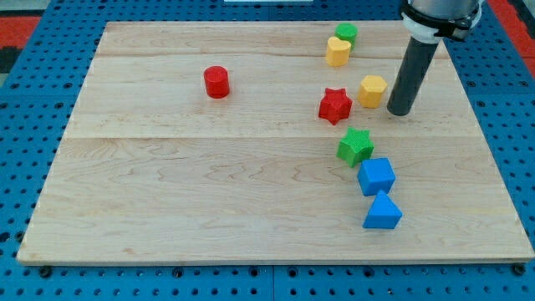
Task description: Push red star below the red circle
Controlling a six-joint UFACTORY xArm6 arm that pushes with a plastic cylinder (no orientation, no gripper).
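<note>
The arm is working on a pale wooden board [167,201] and carries no hand to open or close, only a dark rod whose end, my tip [399,112], is resting on the board near the view's right edge. The red star [334,105] is sitting right of centre, with a yellow hexagon block [373,90] standing between it and my tip, just beside both. The red circle [216,82] is lying well apart, toward the view's left and slightly higher. A green star [355,146] is lying just below the red star, with a blue cube [376,176] and a blue wedge-shaped block [382,211] further down. A yellow block [338,52] and a green block [345,34] are touching near the view's top.

Judged from this layout, the approach is in hand: the red star is not yet being pushed. The next move is calling for my tip to pass around the yellow hexagon block, reach the star's right side, then drive it leftward to a spot beneath the circle, without catching the green star.
</note>
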